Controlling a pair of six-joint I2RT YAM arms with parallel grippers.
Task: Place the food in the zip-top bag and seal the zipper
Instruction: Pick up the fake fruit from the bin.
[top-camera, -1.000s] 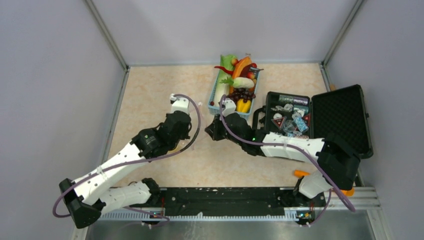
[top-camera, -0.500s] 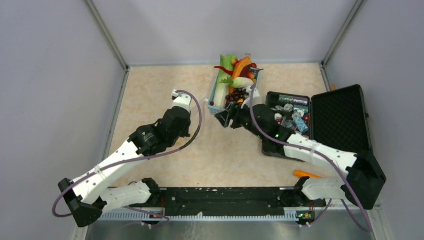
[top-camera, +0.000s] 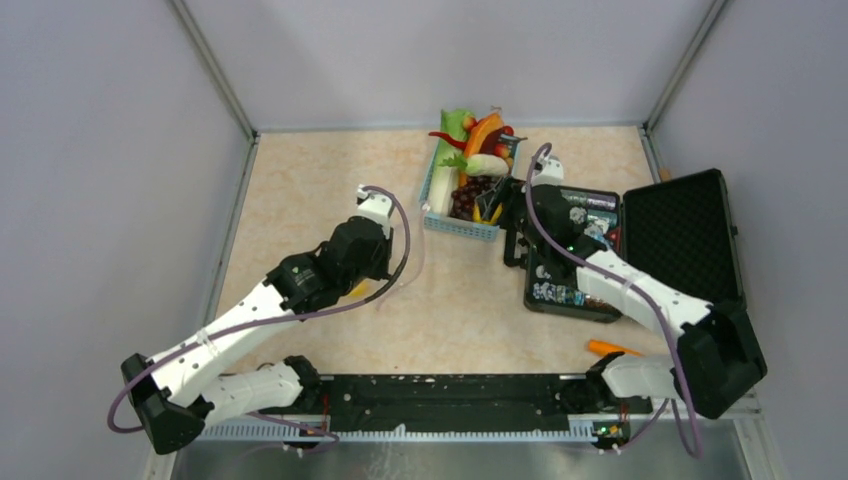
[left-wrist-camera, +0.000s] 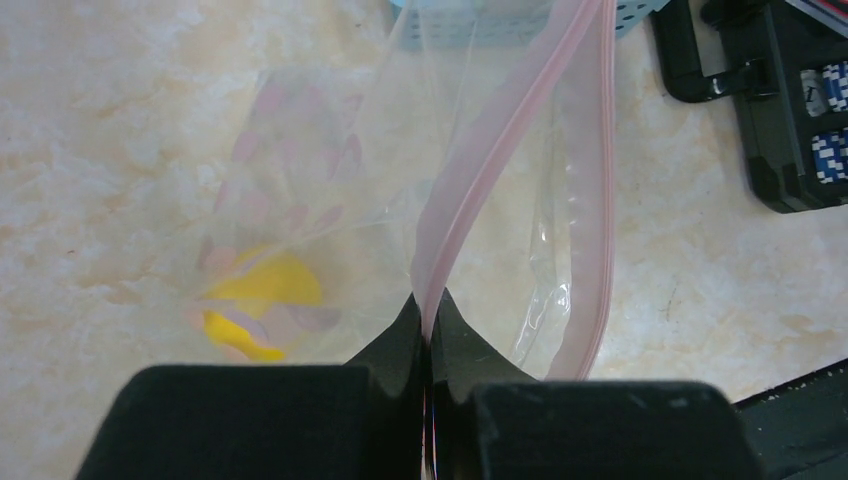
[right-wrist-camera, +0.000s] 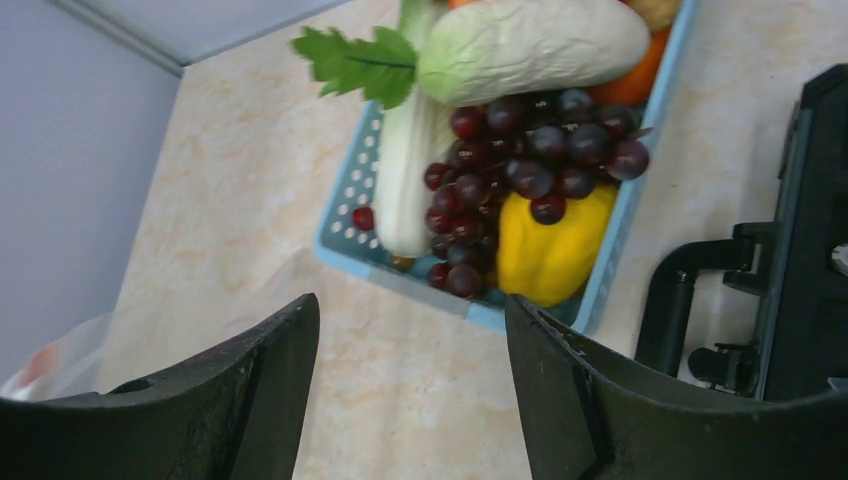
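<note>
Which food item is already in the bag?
The yellow fruit seen through the zip-top bag; the grapes, cabbage and rest sit in the blue basket.

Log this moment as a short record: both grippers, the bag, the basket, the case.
left gripper: shut on the zipper of the zip-top bag
bag mouth: open
bag contents: yellow food
right gripper: open, empty, at the basket's near end
basket: holds grapes, cabbage and other food
black case: lid open, right of the basket
</note>
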